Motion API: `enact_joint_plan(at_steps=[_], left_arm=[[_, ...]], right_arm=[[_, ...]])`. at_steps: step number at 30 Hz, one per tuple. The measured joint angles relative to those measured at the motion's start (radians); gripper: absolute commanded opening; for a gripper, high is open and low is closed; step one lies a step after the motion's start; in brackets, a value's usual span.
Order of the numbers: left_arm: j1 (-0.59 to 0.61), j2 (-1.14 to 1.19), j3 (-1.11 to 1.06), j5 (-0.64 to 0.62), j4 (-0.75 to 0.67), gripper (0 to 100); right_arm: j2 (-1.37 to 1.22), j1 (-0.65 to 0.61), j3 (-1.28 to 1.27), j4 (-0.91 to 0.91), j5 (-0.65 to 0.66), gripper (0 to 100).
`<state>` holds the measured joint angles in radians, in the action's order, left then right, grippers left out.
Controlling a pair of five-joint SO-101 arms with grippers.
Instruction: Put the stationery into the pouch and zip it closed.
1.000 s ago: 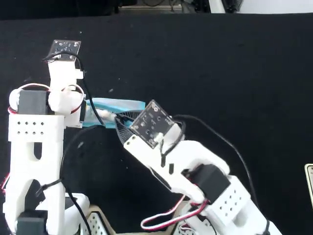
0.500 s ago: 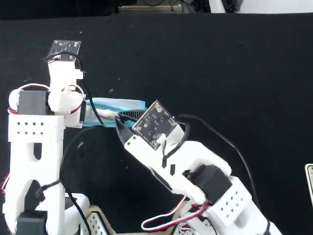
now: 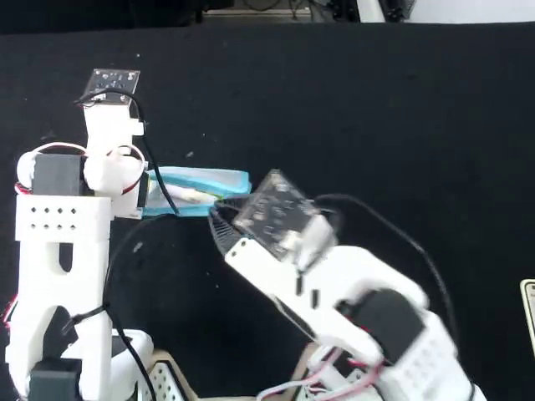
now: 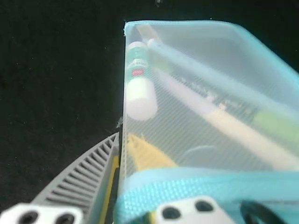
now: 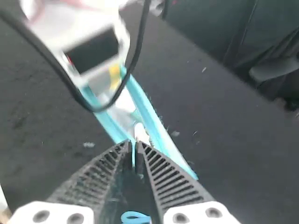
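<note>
The teal mesh pouch (image 3: 205, 180) is held above the black table between the two arms. In the left wrist view the pouch (image 4: 201, 107) holds a white glue stick (image 4: 139, 84), a pale pen (image 4: 224, 121) and a yellow item (image 4: 145, 156). My left gripper (image 4: 122, 186) is shut on the pouch's end; its grey ribbed finger (image 4: 88, 182) lies against the mesh. My right gripper (image 5: 135, 151) is shut on the teal zipper edge, with the pouch (image 5: 140, 112) running away toward the left arm's gripper (image 5: 100, 60). From above, the right gripper (image 3: 219, 215) sits at the pouch's near edge.
A black cloth (image 3: 384, 125) covers the whole table, with wide free room to the right and far side. A pale object (image 3: 529, 305) pokes in at the right edge. Both arm bases stand along the near edge.
The right arm has shifted to the right, its gripper sliding along the pouch's near edge. The left arm and the pouch have stayed in place.
</note>
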<state>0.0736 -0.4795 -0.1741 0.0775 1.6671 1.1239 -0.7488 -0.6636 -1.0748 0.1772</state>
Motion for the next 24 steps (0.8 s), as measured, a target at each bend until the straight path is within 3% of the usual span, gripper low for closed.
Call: enact_joint_plan(at_steps=[6, 12, 17, 24], left_arm=[[0.0, 0.0, 0.0, 0.0, 0.0, 3], [0.0, 0.0, 0.0, 0.0, 0.0, 3], [0.0, 0.0, 0.0, 0.0, 0.0, 3], [0.0, -0.048, -0.029, 0.0, -0.005, 3]], right_arm=[[-0.011, 0.066, 0.176, -0.124, 0.0, 1.8], [-0.071, 0.109, 0.183, -0.25, 0.0, 20.8], [-0.109, 0.117, 0.183, -0.385, 0.002, 18.3], [-0.112, 0.117, 0.048, -0.356, 0.071, 18.0]])
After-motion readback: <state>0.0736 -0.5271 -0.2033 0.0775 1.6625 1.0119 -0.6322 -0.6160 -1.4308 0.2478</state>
